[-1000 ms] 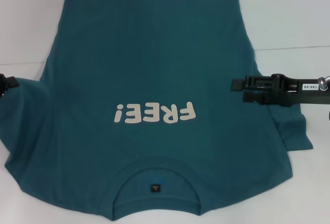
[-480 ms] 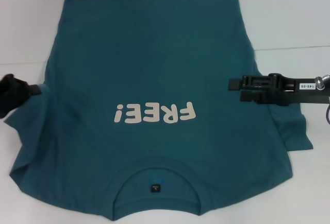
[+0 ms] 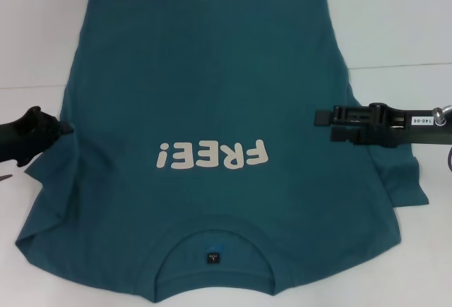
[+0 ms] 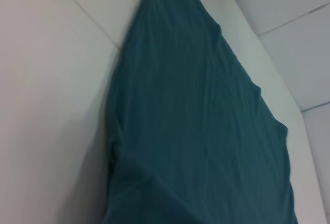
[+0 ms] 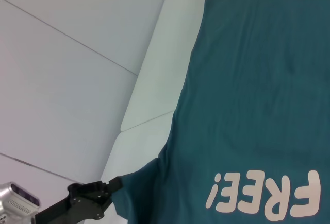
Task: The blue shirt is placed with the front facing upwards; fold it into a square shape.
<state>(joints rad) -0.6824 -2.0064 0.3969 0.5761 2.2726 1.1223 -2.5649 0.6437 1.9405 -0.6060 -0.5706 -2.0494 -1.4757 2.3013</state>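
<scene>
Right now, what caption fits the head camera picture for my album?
Blue shirt lies front-up on the white table; left gripper at its left sleeve, right gripper over its right side.

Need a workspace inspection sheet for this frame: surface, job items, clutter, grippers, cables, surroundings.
Surface: white table, seam lines visible.
Job's things: blue shirt lies front up, "FREE!" lettering showing, collar nearest the robot; not yet folded square, its left sleeve is bunched inward.
Clutter: nothing seen.
Grippers: left gripper at the shirt's left sleeve edge, shut on the fabric; right gripper above the shirt's right side.
Cables: thin cable by the right arm.
Surroundings: tiled floor seen beyond the table.
</scene>
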